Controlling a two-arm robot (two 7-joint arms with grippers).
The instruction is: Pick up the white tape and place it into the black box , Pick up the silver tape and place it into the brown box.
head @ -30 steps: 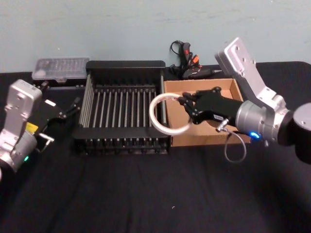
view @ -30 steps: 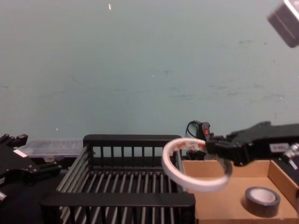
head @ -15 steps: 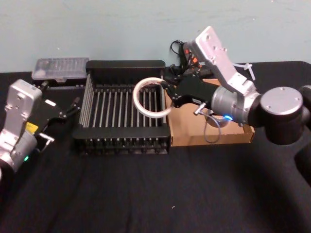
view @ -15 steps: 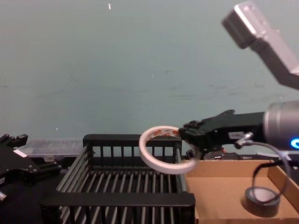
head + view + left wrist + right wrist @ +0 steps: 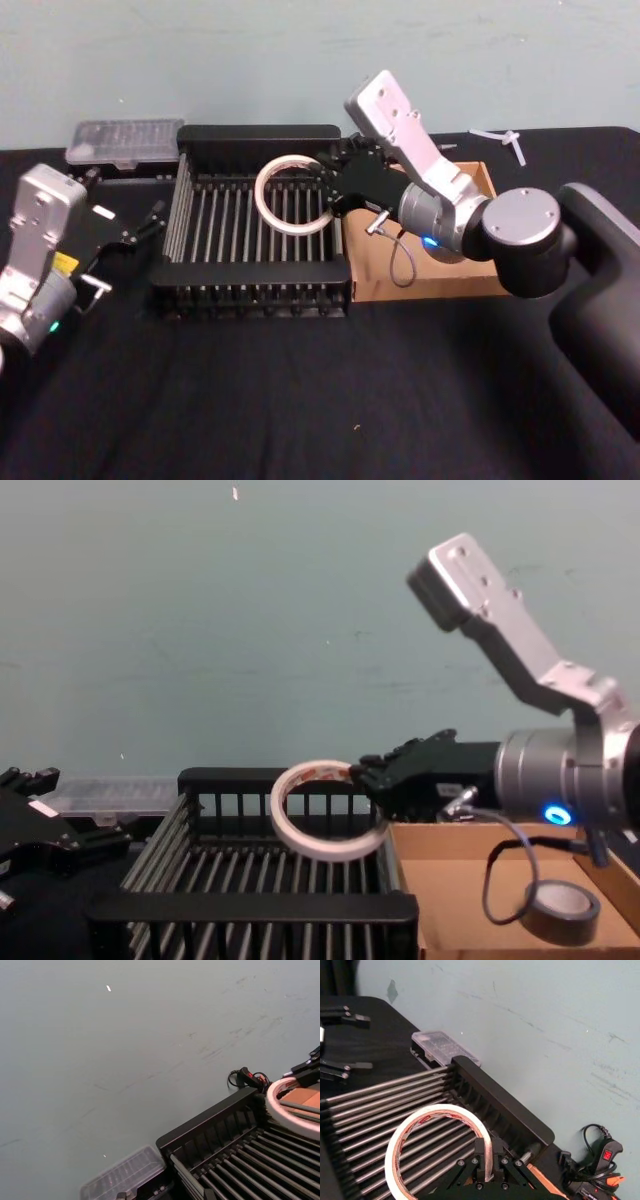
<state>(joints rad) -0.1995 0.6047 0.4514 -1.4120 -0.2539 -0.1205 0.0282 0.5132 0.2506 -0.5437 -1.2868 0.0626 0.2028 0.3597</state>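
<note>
The white tape is clamped at its rim by the right gripper, jaws closed on it. It is held above the black box. The left gripper's jaws are open.

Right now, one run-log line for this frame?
right tool: shut on white tape, held over black box | silver tape: in brown box | left tool: parked, left of black box
</note>
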